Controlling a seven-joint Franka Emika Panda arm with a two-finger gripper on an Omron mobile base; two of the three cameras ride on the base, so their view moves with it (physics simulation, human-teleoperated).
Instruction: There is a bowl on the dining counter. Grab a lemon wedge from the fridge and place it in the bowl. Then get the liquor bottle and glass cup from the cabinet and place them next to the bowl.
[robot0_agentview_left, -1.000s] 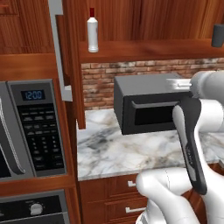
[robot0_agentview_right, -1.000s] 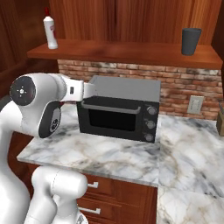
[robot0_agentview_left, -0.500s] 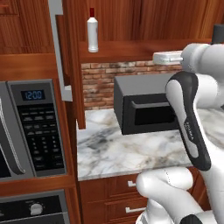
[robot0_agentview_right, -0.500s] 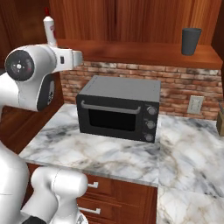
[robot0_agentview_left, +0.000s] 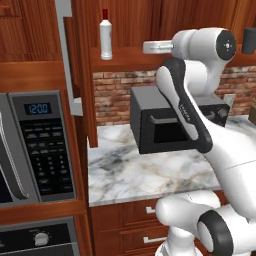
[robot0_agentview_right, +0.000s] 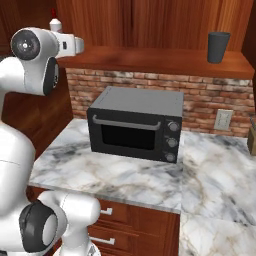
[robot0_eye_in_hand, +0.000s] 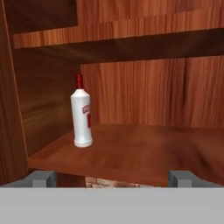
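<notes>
Liquor bottle (robot0_eye_in_hand: 82, 114): I find it upright at the left end of the open cabinet shelf (robot0_eye_in_hand: 144, 153), near the side wall; its label is too blurred to read. In the right base view only its red cap and shoulders clear the arm.
Glass cup (robot0_agentview_right: 218, 47): dark, upright at the shelf's far right end; the left base view cuts it at the frame edge.
Jaws: spread wide, empty, short of the shelf edge.
Toaster oven (robot0_agentview_right: 136, 123): black, on the marble tabletop (robot0_agentview_right: 115, 175); I see it partly hidden behind the arm in the left base view.
</notes>
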